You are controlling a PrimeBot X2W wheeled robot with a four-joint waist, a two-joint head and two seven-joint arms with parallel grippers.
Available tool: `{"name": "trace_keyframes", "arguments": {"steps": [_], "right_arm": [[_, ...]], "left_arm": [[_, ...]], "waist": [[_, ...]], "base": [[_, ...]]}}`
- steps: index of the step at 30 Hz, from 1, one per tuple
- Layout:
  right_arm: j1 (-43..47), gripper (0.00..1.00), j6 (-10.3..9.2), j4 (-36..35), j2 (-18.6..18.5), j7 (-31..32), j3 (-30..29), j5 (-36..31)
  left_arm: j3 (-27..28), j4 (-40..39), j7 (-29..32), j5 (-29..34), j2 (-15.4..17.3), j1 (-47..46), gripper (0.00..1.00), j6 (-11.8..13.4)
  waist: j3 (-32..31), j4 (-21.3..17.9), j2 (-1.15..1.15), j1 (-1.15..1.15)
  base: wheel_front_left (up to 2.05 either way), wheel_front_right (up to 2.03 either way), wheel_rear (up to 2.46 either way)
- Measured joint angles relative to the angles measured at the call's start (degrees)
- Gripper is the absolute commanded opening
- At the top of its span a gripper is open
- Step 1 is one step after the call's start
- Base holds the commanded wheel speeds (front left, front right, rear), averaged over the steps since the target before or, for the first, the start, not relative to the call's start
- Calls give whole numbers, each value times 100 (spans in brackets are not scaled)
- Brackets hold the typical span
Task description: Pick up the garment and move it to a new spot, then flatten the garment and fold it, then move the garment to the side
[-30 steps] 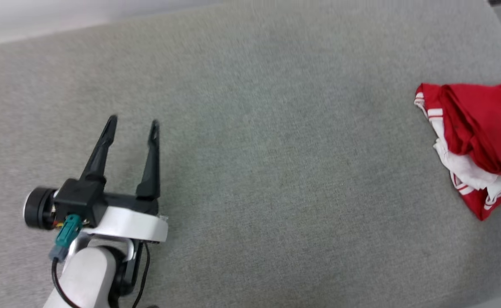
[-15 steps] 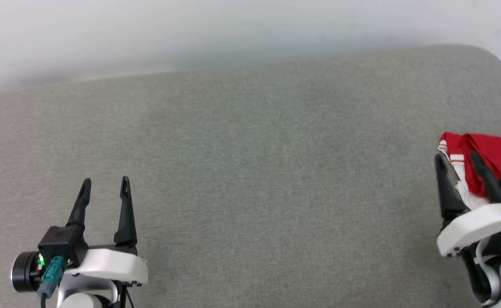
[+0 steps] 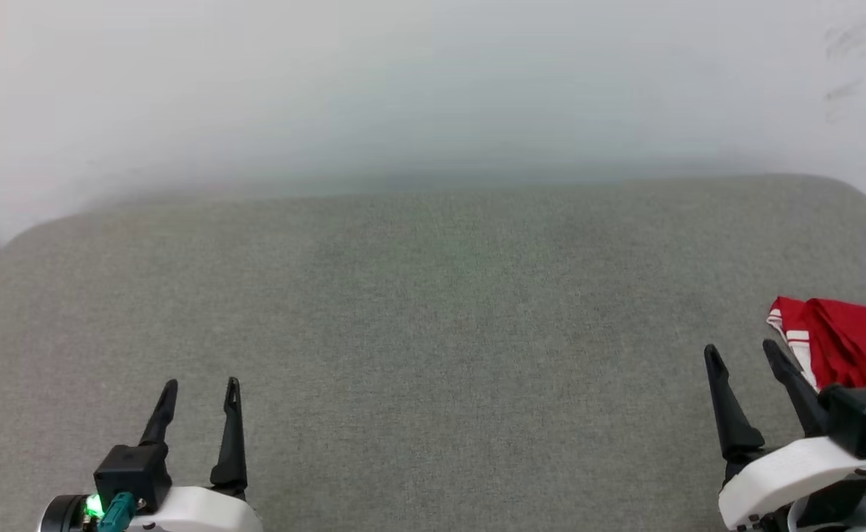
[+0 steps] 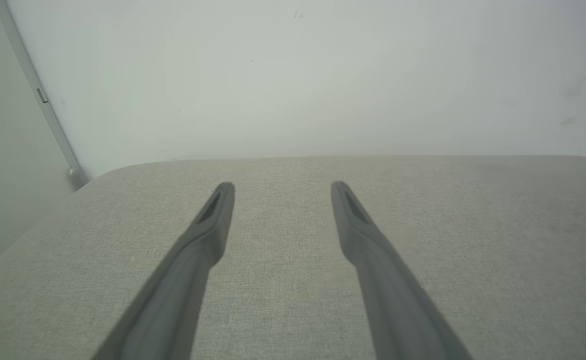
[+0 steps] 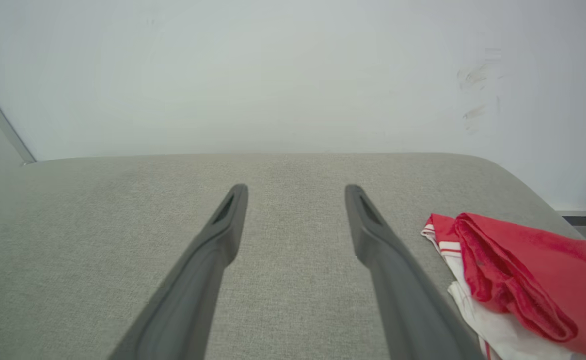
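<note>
- Where the grey cushion (image 3: 433, 295) ends on the right, your garment (image 3: 858, 343) lies bunched: red folds over white fabric, red-and-white striped trim at its left edge.
- Your left gripper (image 3: 202, 383) stands spread wide and empty, well apart from it.
- Your right gripper (image 3: 740, 347), equally wide and empty, sits just left of it.

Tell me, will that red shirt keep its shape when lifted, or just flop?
It will probably flop: the shirt lies in soft, rumpled folds, so it should sag from wherever it's pinched. It looks thin, so likely light. Pushed across the grey textured cushion, it would likely bunch up rather than slide.
</note>
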Motion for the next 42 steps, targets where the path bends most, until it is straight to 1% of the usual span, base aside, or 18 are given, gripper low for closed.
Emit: {"name": "trace_keyframes", "arguments": {"steps": [4, 10, 27, 28, 31, 42], "right_arm": [[165, 100, 0, -245, 57, 66, 29, -21], [257, 100, 0, -405, 101, 158, 70, -23], [255, 100, 0, -466, 119, 153, 111, -21], [263, 0, 0, -430, 120, 153, 111, -22], [316, 0, 0, -276, 123, 156, 118, 32], [268, 0, 0, 8, 135, 186, 54, 1262]], "left_arm": [[-40, 105, -3, -2, -38, 27, 100, -55], [-12, 229, -8, -14, -85, 27, 100, -129], [158, 321, -8, 104, -196, -34, 100, -266], [151, 353, -1, 100, -211, -22, 0, -264], [129, 475, 35, 30, -296, 79, 0, -269], [360, 559, 338, -1034, -463, 15, 0, -504]], "waist": [[-88, -1, 0, 0], [-92, -24, 0, 1], [-48, -48, 0, 1], [-48, -49, 0, 1], [-46, -49, 0, 1], [-32, -43, 0, 2]], "base": [[0, 0, 0], [0, 0, 0], [0, 0, 0], [0, 0, 0], [0, 0, 0], [0, 0, 0]]}}
